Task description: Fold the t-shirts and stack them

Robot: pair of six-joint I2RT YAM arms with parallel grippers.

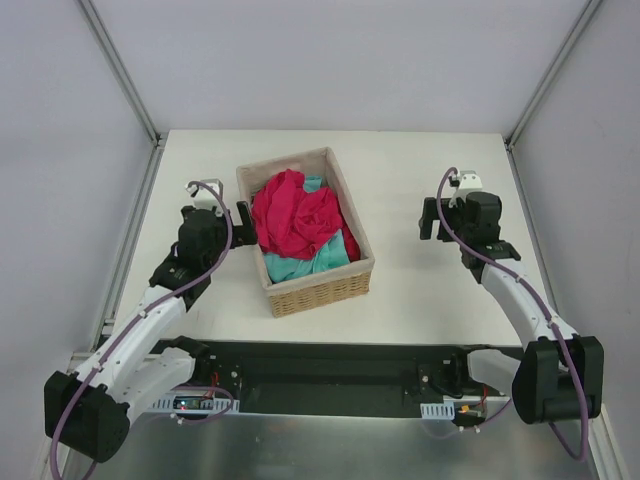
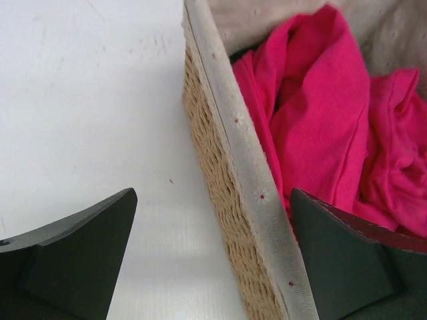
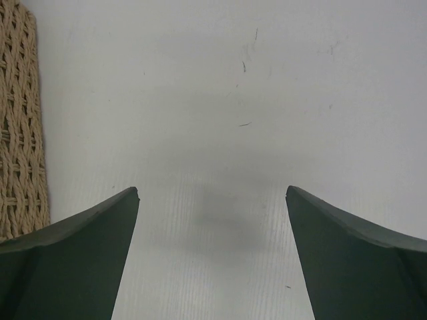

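Two t-shirts lie crumpled in a wicker basket (image 1: 320, 290) at mid table. The crimson-pink one (image 1: 295, 215) is on top, with the turquoise one (image 1: 300, 265) showing beneath it at the front and back. My left gripper (image 1: 217, 213) hangs open at the basket's left wall. In the left wrist view the gripper (image 2: 213, 193) straddles the basket's rim (image 2: 233, 120), one finger over the table and the other over the pink shirt (image 2: 320, 100). It holds nothing. My right gripper (image 1: 462, 215) is open over bare table to the right of the basket, also empty (image 3: 212, 189).
The white table (image 1: 430, 160) has grey walls and metal corner posts around it. A strip of the basket's woven right side (image 3: 20, 120) shows at the left edge of the right wrist view. The arms' bases sit on a dark rail (image 1: 330, 375) at the near edge.
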